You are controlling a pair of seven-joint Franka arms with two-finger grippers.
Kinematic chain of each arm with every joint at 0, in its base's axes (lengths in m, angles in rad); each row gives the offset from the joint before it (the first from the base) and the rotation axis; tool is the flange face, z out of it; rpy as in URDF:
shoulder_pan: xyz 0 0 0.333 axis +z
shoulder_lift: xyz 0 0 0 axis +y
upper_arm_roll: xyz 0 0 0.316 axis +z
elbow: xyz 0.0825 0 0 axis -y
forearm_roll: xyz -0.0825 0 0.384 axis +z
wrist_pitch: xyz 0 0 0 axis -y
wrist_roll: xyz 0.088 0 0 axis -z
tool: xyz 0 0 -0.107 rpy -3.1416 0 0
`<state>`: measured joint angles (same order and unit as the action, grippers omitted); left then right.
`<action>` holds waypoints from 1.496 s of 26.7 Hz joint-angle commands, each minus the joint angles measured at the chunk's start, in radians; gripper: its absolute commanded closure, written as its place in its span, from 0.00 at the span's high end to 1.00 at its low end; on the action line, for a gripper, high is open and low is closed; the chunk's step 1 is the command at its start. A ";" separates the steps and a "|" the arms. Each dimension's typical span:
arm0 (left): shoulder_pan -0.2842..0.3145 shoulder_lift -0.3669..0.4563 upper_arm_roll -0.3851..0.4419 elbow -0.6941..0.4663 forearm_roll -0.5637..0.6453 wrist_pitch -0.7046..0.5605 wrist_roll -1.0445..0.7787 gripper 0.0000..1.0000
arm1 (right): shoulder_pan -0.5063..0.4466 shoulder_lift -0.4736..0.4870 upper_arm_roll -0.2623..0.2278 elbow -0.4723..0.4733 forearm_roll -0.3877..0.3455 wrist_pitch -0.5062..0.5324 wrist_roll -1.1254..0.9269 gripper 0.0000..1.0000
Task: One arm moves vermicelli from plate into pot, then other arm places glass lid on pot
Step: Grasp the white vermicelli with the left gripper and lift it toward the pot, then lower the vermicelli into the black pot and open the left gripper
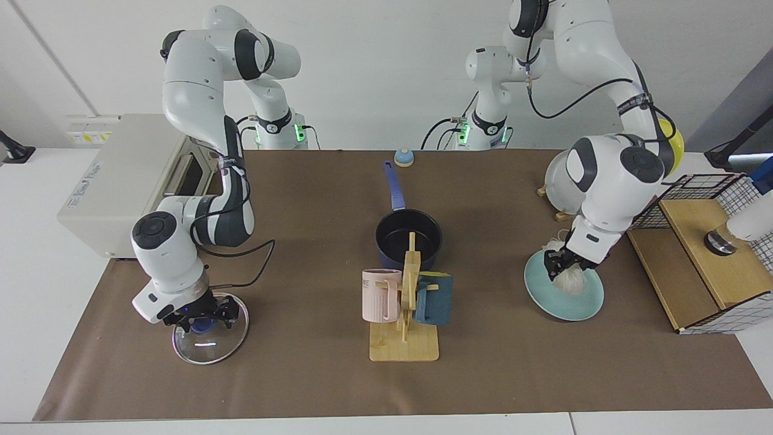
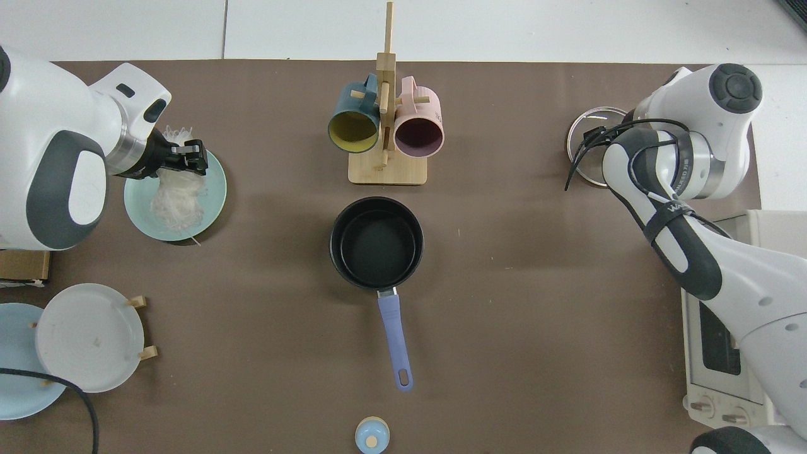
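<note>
1. At mid-table: the pot (image 1: 409, 237) (image 2: 377, 243), dark blue with a black inside, stands upright and holds nothing; its long blue handle points toward the robots' side
2. Just beside the pot, on the camera side in the facing view: a wooden mug rack (image 1: 406, 314) (image 2: 386, 107) carrying a pink mug (image 1: 380, 295) (image 2: 418, 131) and a teal mug (image 1: 434, 298) (image 2: 354, 128), each hung on a peg
3. Toward the left arm's side: the plate (image 1: 564, 297) (image 2: 208, 202), teal-green, flat on the brown mat; trailing strands of the vermicelli (image 1: 569, 281) (image 2: 178, 200) hang down over it, and whether they touch it cannot be told
4. Left gripper (image 1: 558, 263) (image 2: 186, 157): over the plate's far rim, fingers pinching the upper part of the vermicelli, a tuft showing above the grip and the bulk hanging below; the arm bends down steeply from above, wrist tilted toward the table centre
5. Toward the right arm's side: the glass lid (image 1: 209, 341) (image 2: 583, 148), flat on the mat, well apart from the pot; in the top view only part of its metal rim shows beside the arm
6. Right gripper (image 1: 202, 319): down over the lid's blue centre knob, fingers set on either side of it; whether they press it cannot be told; the forearm folds low, the wrist pointing straight down
7. Behind the plate: a rack of upright plates, grey (image 1: 558, 181) (image 2: 88, 337), light blue (image 2: 19, 362) and yellow (image 1: 675, 140)
8. At the far edge: a small blue bell (image 1: 403, 157) (image 2: 372, 435)
</note>
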<state>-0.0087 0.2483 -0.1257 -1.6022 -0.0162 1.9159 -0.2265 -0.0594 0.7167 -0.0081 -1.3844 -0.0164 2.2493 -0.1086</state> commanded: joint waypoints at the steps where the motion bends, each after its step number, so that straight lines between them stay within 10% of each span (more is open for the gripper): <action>1: 0.001 -0.113 -0.100 -0.035 -0.014 -0.138 -0.147 0.00 | -0.020 -0.033 0.014 -0.021 0.035 -0.048 -0.037 0.99; 9: 0.001 -0.138 -0.313 -0.082 -0.034 -0.077 -0.349 0.00 | -0.034 -0.040 0.014 -0.024 0.036 -0.080 -0.059 0.99; 21: -0.014 -0.034 -0.408 -0.197 -0.100 0.231 -0.353 0.00 | -0.023 -0.039 0.013 -0.018 0.015 -0.070 -0.080 0.13; 40: -0.039 0.117 -0.410 -0.285 -0.019 0.460 -0.375 0.00 | 0.006 -0.197 0.016 -0.022 0.018 -0.241 -0.082 0.06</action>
<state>-0.0342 0.3739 -0.5388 -1.8322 -0.0567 2.2886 -0.5806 -0.0472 0.5903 0.0018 -1.3830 -0.0042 2.0794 -0.1582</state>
